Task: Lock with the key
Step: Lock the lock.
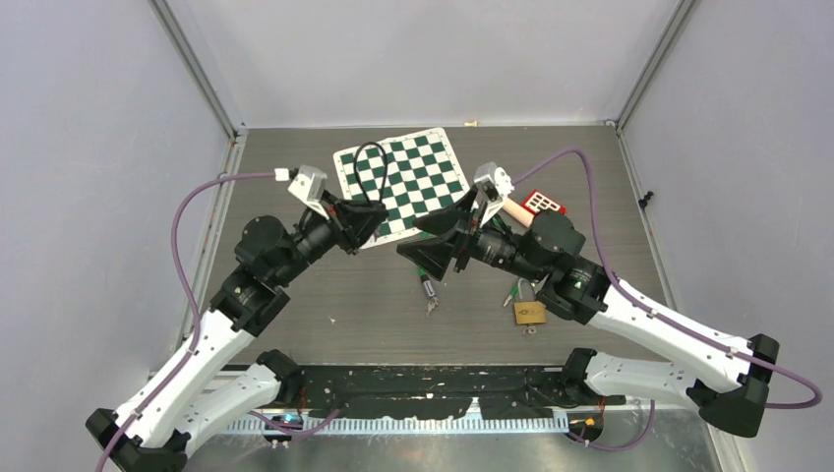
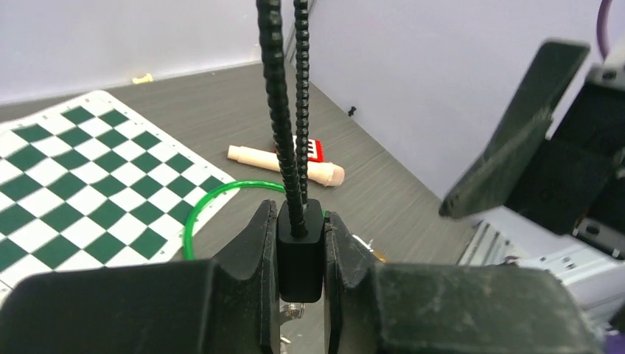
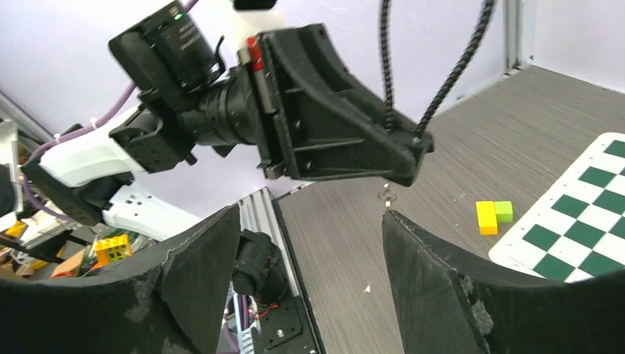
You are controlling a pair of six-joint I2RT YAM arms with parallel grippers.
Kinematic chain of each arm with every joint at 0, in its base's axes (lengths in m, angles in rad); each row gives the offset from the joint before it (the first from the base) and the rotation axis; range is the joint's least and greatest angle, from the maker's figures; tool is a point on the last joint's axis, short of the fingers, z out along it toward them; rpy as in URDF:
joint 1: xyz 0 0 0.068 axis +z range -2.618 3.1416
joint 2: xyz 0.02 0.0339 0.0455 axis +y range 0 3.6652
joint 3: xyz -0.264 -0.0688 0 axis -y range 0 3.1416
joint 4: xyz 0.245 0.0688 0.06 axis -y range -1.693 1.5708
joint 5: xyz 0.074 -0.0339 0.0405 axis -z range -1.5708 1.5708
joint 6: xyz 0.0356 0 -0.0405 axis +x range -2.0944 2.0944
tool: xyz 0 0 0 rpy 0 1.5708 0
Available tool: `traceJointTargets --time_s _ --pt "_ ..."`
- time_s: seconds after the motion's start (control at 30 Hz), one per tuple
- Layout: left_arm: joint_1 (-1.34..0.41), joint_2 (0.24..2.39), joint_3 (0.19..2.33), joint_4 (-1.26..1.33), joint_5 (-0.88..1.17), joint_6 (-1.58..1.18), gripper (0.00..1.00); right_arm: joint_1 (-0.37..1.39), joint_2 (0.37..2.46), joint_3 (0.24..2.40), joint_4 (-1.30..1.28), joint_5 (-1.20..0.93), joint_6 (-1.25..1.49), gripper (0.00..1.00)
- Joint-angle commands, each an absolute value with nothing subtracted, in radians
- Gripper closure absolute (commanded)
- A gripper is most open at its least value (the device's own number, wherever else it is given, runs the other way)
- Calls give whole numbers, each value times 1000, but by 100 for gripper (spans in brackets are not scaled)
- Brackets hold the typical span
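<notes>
Evidently the cable lock [image 2: 301, 258] is being clamped by its black body between the closed-in fingers of the left gripper [image 2: 301, 218]. It is being held clear of the table [image 1: 344, 315] with its beaded cable [image 2: 276, 110] looping upward, so its lower end is being presented to the other arm. A small metal ring [image 3: 387, 195] is hanging just beneath it; whether a key is seated there cannot be told. The right gripper [image 3: 311, 215] is being held wide apart and empty, facing the lock, probably so the key end can be reached.
</notes>
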State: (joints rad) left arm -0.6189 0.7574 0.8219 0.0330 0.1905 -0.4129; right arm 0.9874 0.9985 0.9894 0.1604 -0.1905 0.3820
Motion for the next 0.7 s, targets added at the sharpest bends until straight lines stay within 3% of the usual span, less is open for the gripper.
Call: traceJointTargets --time_s 0.0,0.07,0.23,0.37,0.67 --pt "-604 827 1001 -96 167 -547 100 982 998 943 265 -247 457 23" --pt "-582 871 1042 -141 215 -594 100 982 1018 916 322 -259 498 22" --pt "-464 923 991 -16 427 -823 100 972 1059 830 502 -222 613 9" --pt "-386 900 906 154 538 -970 100 956 1087 767 610 -216 678 8" --pt "-367 817 860 254 581 -1106 100 917 1199 751 820 -260 862 7"
